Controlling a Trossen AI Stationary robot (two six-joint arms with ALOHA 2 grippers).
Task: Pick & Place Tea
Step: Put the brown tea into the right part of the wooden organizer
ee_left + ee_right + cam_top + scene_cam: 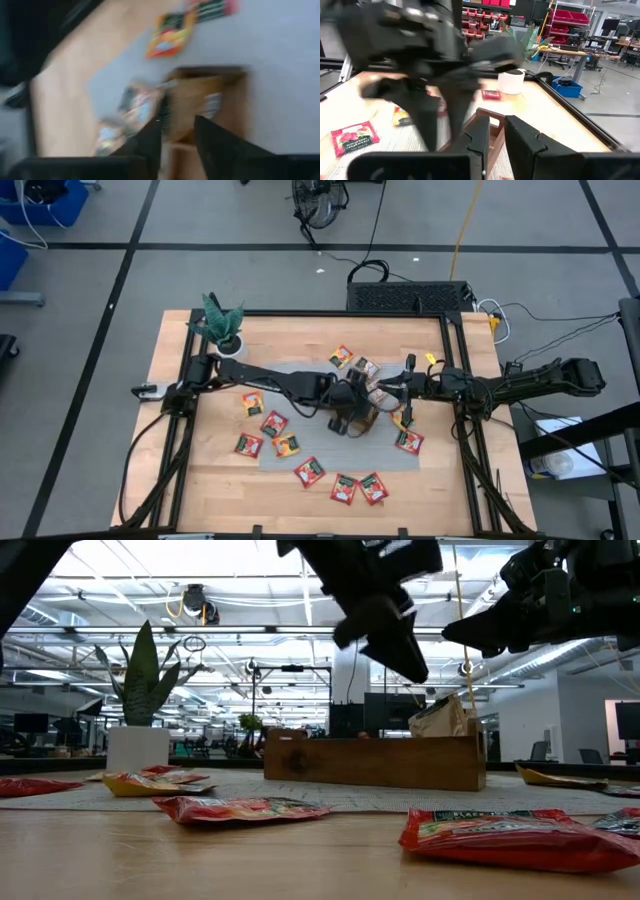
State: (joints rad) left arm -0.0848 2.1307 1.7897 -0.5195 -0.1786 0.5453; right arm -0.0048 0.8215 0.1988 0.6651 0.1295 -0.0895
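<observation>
We see flat foil tea sachets (309,471), mostly red, scattered along the desk's (170,480) front and left, clear of both pincers. Left gripper (177,137) hovers over the brown wooden tray (372,402) mid-desk, jaws parted, empty. Right gripper (493,135) sits just beside the tray's right side, fingers nearly together, nothing visibly held.

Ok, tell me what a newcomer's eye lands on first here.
Both dark arms meet over the wooden tray at the table's middle, the left gripper and right gripper close together above it. Red tea sachets lie scattered around on the mat, and a potted plant stands at the far left corner.
</observation>
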